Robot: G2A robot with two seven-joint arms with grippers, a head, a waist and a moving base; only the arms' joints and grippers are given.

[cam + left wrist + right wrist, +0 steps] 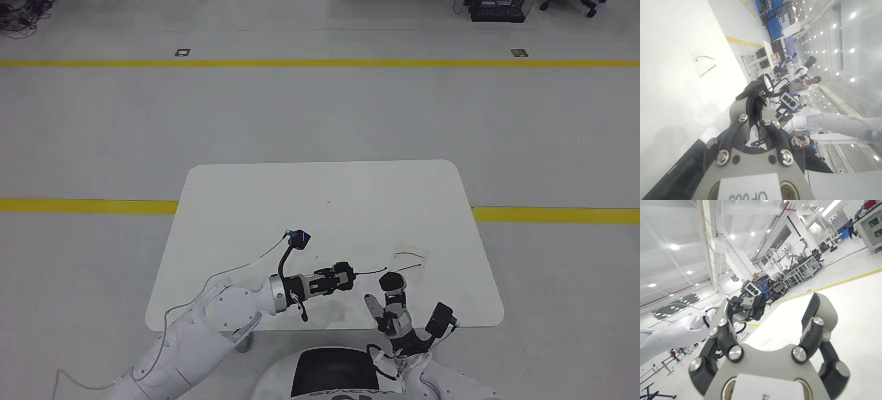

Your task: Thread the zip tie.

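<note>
White counter (300,200) from above: your left hand (345,275) clenches the zip tie (372,270), apparently unthreaded. Left wrist: a clear packet (704,62) lies apart. Right wrist: your right hand (771,306) is released, empty; threading remains for you.

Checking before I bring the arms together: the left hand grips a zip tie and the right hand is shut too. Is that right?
Not quite. The left hand does grip a zip tie, but the right hand is open, not shut, with nothing in it; the right wrist view shows this.
</note>
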